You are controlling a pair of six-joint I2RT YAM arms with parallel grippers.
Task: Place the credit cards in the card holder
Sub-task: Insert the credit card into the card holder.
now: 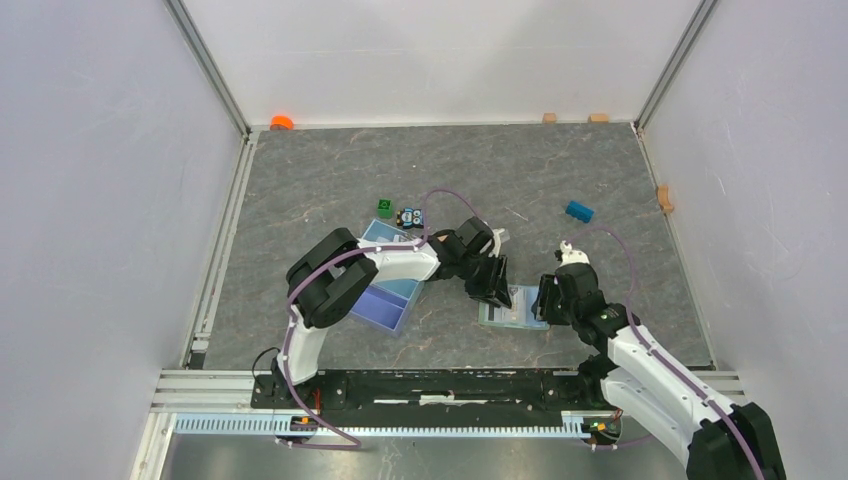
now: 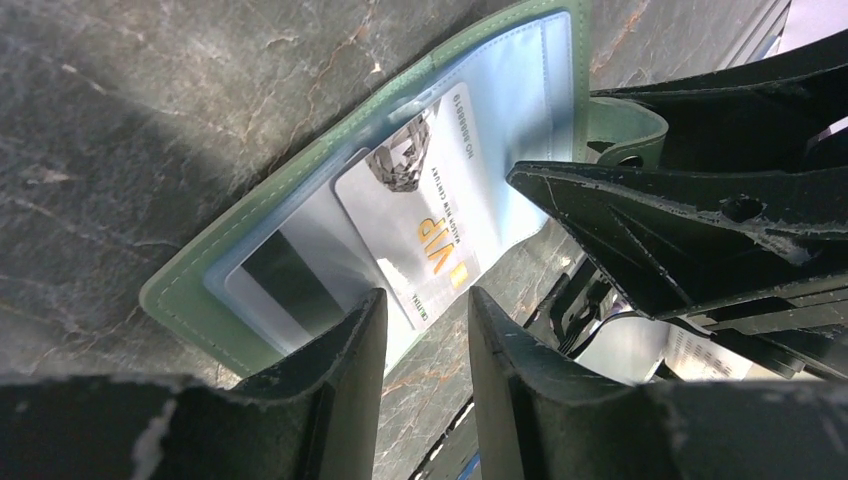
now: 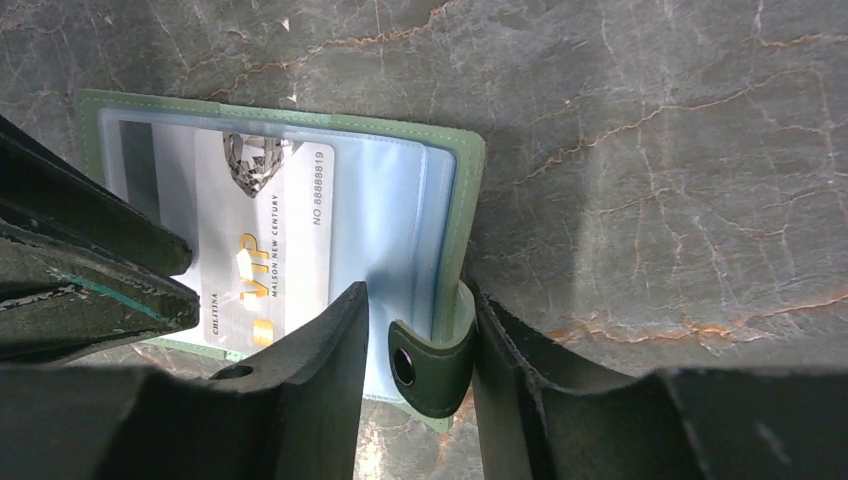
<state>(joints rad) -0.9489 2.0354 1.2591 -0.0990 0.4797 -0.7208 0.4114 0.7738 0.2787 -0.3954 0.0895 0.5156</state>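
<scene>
The sage-green card holder (image 1: 512, 308) lies open on the table between both grippers. On its pale blue inside rests a whitish credit card with gold VIP lettering (image 2: 425, 205), its near end just inside the holder's edge. A second card with a dark stripe (image 2: 285, 285) sits under the clear pocket beside it. My left gripper (image 2: 428, 295) is open over the VIP card's near end, with bare table showing between its fingers. My right gripper (image 3: 418, 295) is open astride the holder's edge. The dark snap tab (image 3: 430, 365) stands between its fingers, with a gap on one side.
A light blue tray (image 1: 385, 290) lies under the left arm. Behind it sit a green block (image 1: 385, 207) and a small dark object (image 1: 410, 217). A blue block (image 1: 579, 211) lies further right. White walls close in the table on three sides.
</scene>
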